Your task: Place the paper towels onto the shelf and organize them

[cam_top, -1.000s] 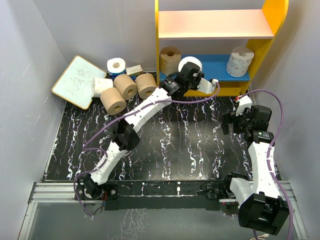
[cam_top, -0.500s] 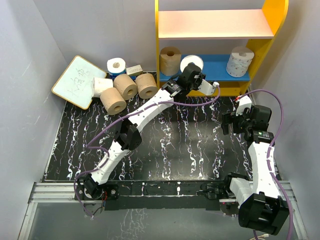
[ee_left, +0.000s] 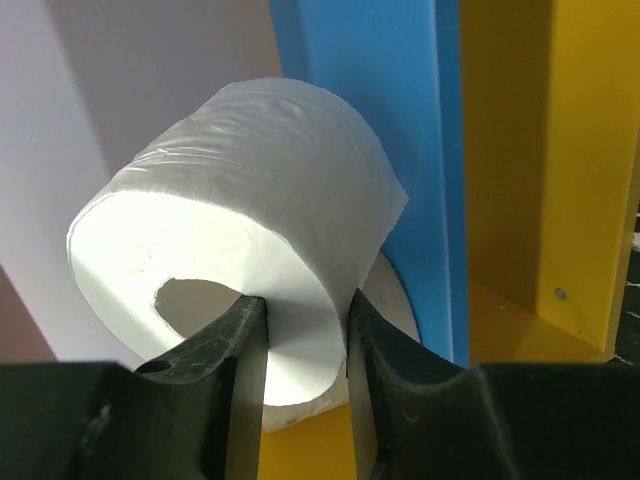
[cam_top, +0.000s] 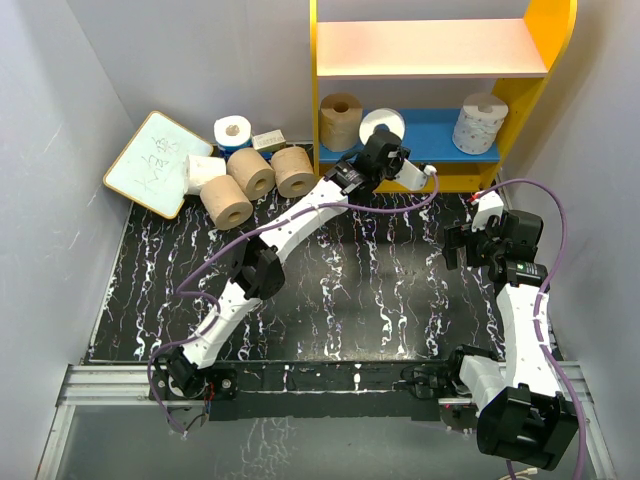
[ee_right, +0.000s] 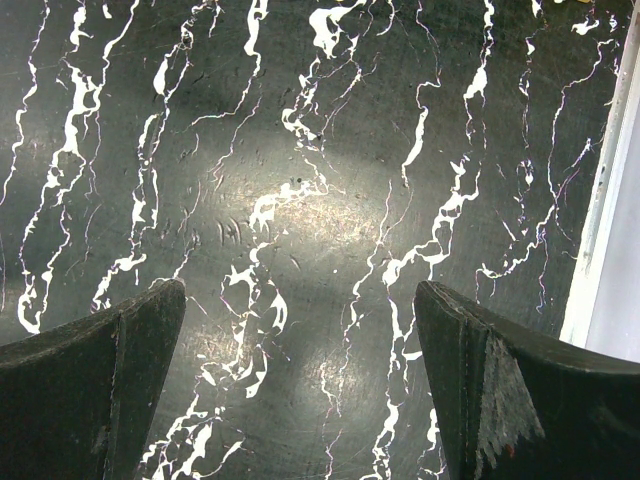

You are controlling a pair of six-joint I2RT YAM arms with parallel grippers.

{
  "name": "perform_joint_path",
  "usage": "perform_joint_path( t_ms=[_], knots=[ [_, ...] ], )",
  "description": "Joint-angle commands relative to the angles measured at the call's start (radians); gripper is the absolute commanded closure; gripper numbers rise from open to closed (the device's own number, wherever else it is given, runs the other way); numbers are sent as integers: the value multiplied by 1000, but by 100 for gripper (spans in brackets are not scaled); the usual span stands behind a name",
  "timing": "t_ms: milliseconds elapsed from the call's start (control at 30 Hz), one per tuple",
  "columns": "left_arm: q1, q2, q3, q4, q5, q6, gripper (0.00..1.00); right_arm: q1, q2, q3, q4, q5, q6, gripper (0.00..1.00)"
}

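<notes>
Yellow-framed shelf first: against its blue lower board sits 1 white roll, which looks light, soft and easily crushed. It is best pinched through its wall at the core, as the left gripper does. The right gripper gapes, holding nothing.

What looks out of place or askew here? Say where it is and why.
The white roll in the left end effector is held on its side at the blue lower board, while the tan roll and patterned roll there stand upright. The writing board leans askew at the far left.
</notes>
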Motion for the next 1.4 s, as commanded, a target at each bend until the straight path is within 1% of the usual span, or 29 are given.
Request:
perform_joint_path(
  t_ms=[0, 233, 400, 500, 767, 833, 933, 1033, 1300, 1333, 1367],
  knots=[
    [3, -9, 37, 56, -26, 23, 96, -6, -9, 39, 32, -9, 3, 2],
    [3, -11, 27, 85, -28, 16, 80, -6, -12, 38, 33, -11, 3, 2],
    [3, -13, 22, 116, -25, 17, 66, -6, -14, 37, 37, -2, 4, 2],
    [3, -16, 21, 126, -26, 20, 62, -6, -15, 36, 37, -2, 5, 2],
    [4, -28, 17, 120, -28, 39, 62, -6, -16, 36, 40, -5, 5, 2],
    [3, -32, 14, 125, -28, 42, 61, -6, -15, 36, 39, -5, 5, 2],
    [3, -31, 11, 155, -37, 57, 55, -6, -17, 35, 40, -5, 5, 2],
    [3, -28, 12, 194, -40, 67, 47, -6, -17, 35, 41, -5, 5, 2],
    [3, -38, 12, 263, -43, 85, 36, -5, -20, 35, 41, -8, 4, 2],
    [1, -42, 12, 269, -43, 83, 32, -6, -20, 35, 40, -8, 4, 2],
    [0, -47, 12, 271, -46, 82, 26, -6, -21, 35, 40, -8, 4, 2]
  ],
)
